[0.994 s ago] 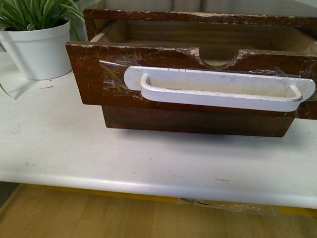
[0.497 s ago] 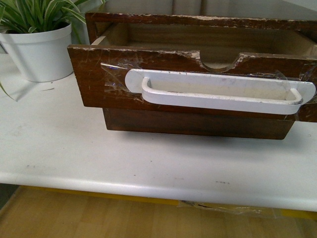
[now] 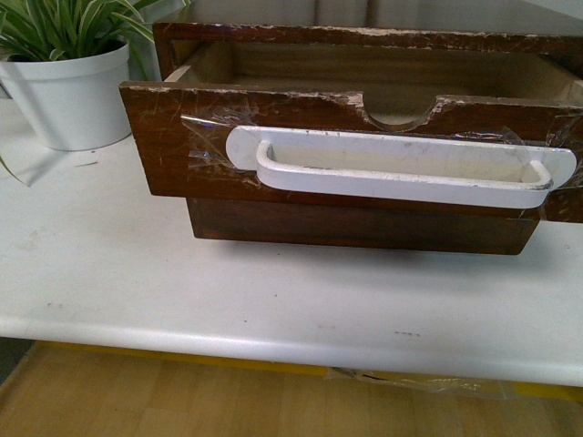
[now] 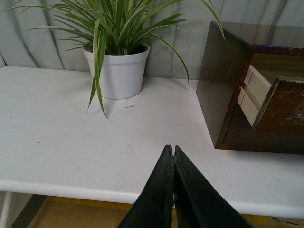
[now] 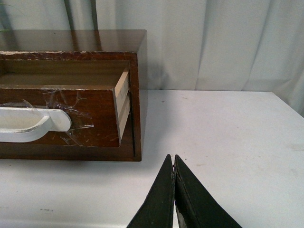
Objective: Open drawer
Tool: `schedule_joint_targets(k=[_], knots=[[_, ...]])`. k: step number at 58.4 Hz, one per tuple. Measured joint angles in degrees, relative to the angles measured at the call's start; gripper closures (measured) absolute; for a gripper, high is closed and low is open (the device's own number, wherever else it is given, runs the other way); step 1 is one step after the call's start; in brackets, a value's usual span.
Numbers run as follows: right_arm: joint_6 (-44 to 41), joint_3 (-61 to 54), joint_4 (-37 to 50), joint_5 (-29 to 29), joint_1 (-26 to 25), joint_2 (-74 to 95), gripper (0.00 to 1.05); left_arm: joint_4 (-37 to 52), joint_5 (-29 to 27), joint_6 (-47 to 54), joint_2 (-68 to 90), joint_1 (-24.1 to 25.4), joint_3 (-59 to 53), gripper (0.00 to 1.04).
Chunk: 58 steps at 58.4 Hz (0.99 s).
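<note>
The drawer [image 3: 173,146] has a dark wood front with a half-round notch, chipped top edge and a long white bar handle [image 3: 401,168] taped on with clear tape. It stands pulled out of its dark wood cabinet [image 3: 364,36], its inside showing empty. A plain dark drawer front [image 3: 355,226] sits below it. Neither gripper shows in the front view. My left gripper [image 4: 171,149] is shut and empty above the table's front edge, left of the cabinet [image 4: 216,80]. My right gripper [image 5: 172,159] is shut and empty, right of the drawer [image 5: 99,114].
A white pot [image 3: 68,91] with a green striped plant stands on the white table [image 3: 137,273] left of the cabinet; it also shows in the left wrist view [image 4: 118,71]. A white curtain [image 5: 213,42] hangs behind. The table's front edge [image 3: 273,350] runs over a wood floor.
The front view wobbles a few pixels between frames. The drawer stays pulled out the same amount. No gripper enters the front view.
</note>
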Motion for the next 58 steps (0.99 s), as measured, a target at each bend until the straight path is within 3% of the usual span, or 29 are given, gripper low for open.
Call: schedule_joint_targets(k=[19, 46, 49, 58], knots=[[0.00, 0.00, 0.00, -0.02, 0.00, -0.02, 1.03, 0.00, -0.09, -0.02, 0.00, 0.00, 0.00, 0.98], [0.00, 0.00, 0.00, -0.04, 0.00, -0.02, 0.23, 0.00, -0.09, -0.02, 0.02, 0.00, 0.00, 0.16], [0.02, 0.00, 0.00, -0.02, 0.00, -0.02, 0.09, 0.00, -0.09, 0.00, 0.02, 0.00, 0.00, 0.05], [0.07, 0.00, 0.00, -0.04, 0.00, -0.02, 0.09, 0.00, -0.09, 0.00, 0.02, 0.00, 0.00, 0.06]])
